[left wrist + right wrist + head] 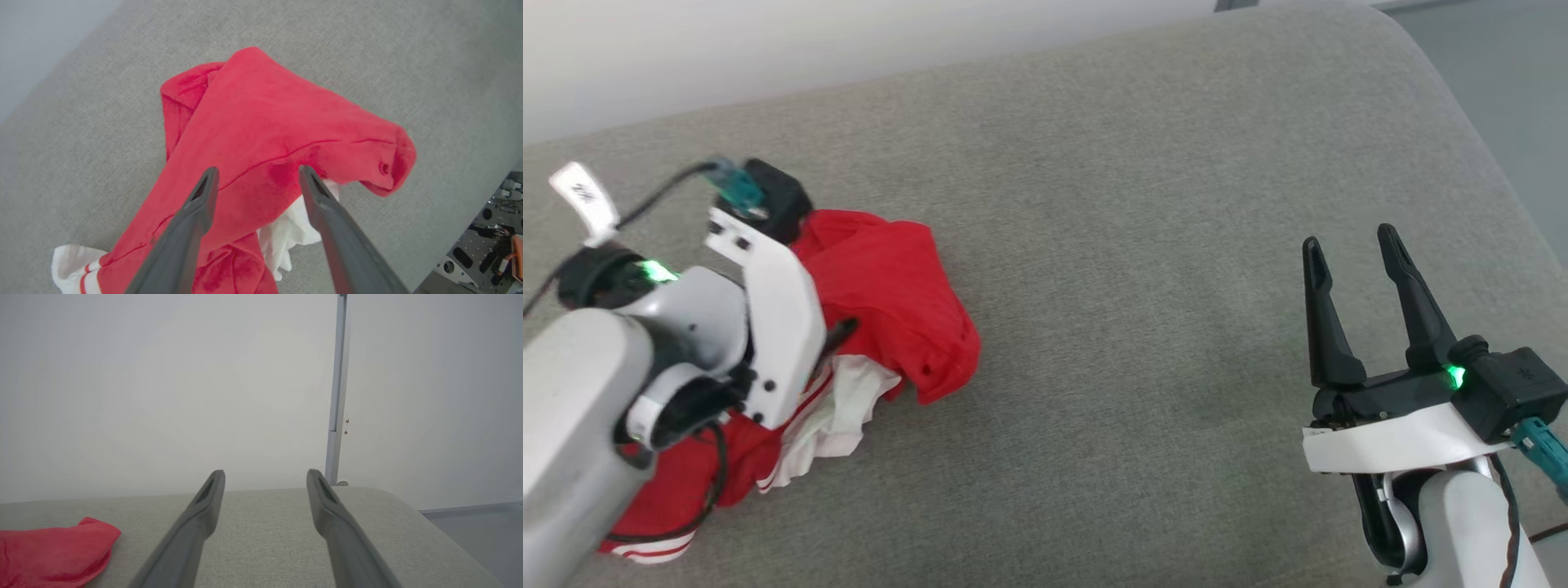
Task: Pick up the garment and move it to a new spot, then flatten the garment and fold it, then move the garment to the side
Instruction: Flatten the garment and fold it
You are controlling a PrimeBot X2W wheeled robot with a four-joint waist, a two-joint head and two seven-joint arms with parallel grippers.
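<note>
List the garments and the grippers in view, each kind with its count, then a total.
Garments: 1, the red garment, crumpled.
Grippers: 2, the left gripper and the right gripper, both open.
Total: 3

Soft matt cloth garment, woven upholstery

Crumpled red garment on grey cushion

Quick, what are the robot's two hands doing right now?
Left gripper: open, over the garment, gripping nothing.
Right gripper: open, empty.
</note>
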